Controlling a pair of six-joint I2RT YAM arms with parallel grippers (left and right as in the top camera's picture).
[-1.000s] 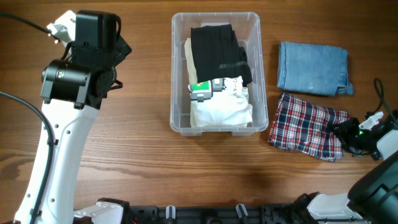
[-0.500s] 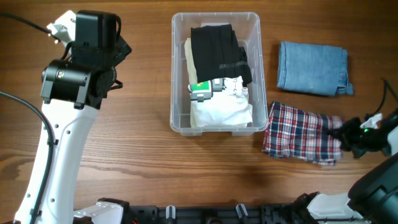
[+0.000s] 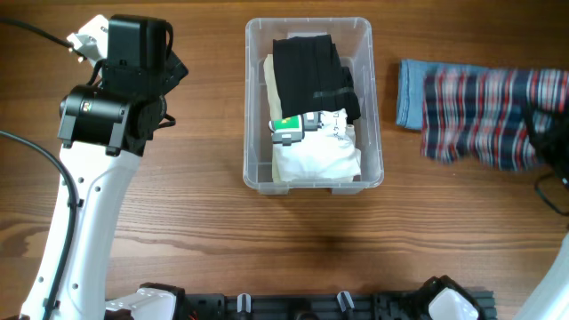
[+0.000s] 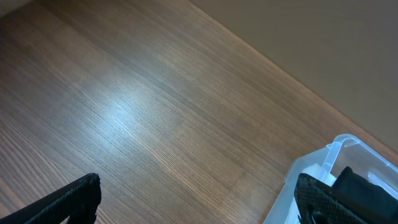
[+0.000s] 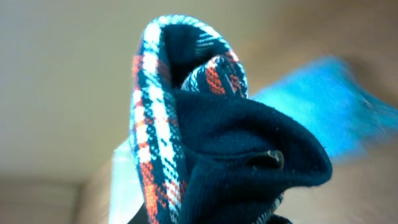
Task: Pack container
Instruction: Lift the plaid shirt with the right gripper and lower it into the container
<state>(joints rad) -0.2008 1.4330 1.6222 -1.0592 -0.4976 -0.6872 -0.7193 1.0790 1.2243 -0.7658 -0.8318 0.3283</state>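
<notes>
The clear plastic container [image 3: 313, 183] stands at the table's middle and holds a black garment [image 3: 307, 71] on a white folded garment [image 3: 316, 153], with a green and grey tag [image 3: 287, 130]. My right gripper [image 3: 546, 133] is shut on a red, white and navy plaid cloth [image 3: 480, 116] and holds it in the air over the folded blue denim [image 3: 410, 93], right of the container. The plaid cloth fills the right wrist view [image 5: 155, 124] and hides the fingers. My left gripper [image 4: 199, 202] is open and empty over bare wood, left of the container's corner [image 4: 323, 165].
The left arm's white link [image 3: 80, 222] runs down the left side of the table. A black rail [image 3: 293, 304] lies along the front edge. The denim shows blurred in the right wrist view [image 5: 311, 99].
My right gripper has lifted the plaid cloth off the table and carried it back and up, over the blue denim. The left arm has not moved.
</notes>
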